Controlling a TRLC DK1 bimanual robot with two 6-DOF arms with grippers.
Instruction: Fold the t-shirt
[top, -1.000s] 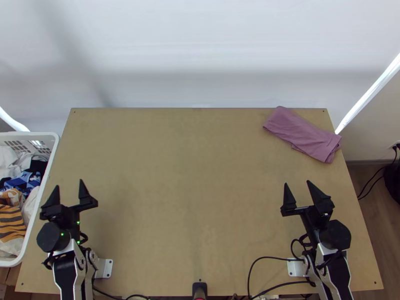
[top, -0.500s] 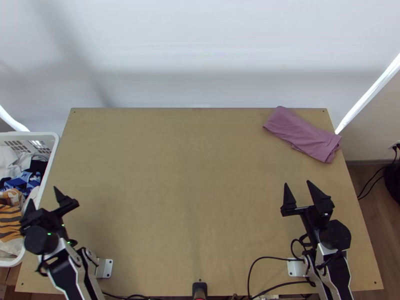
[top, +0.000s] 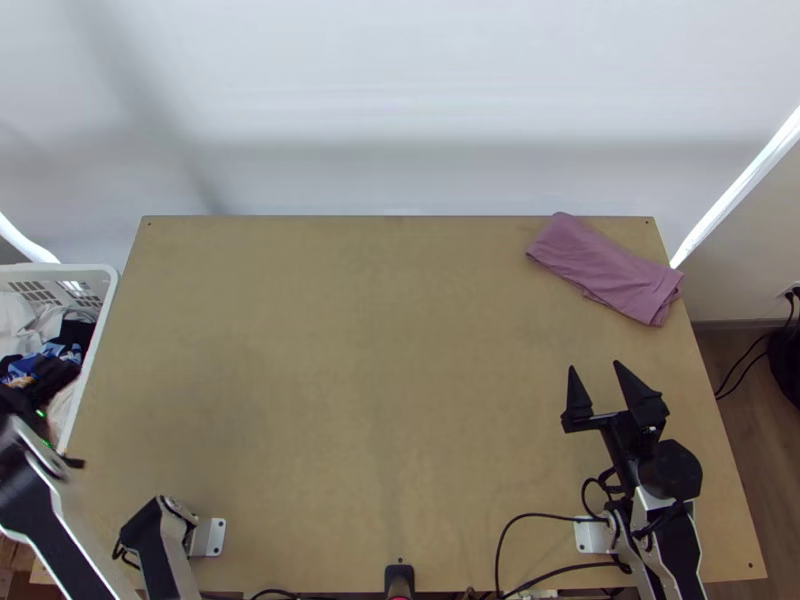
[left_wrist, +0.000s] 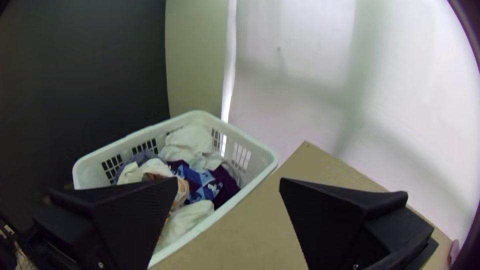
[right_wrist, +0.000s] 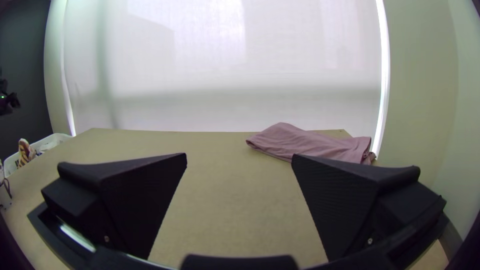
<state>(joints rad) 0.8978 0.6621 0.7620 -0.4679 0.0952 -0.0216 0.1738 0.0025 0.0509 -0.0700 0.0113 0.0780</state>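
The top view looks steeply down from high over the near edge of the light wooden rectangular desk (top: 380, 350). The left wrist view faces the white plastic slatted basket (left_wrist: 199, 117) close by and the desk's far left corner. The right wrist view looks low across the desk to the broad white backdrop (right_wrist: 175, 75), sharing the folded mauve cloth (right_wrist: 310, 142) with the top view; all three share the basket.
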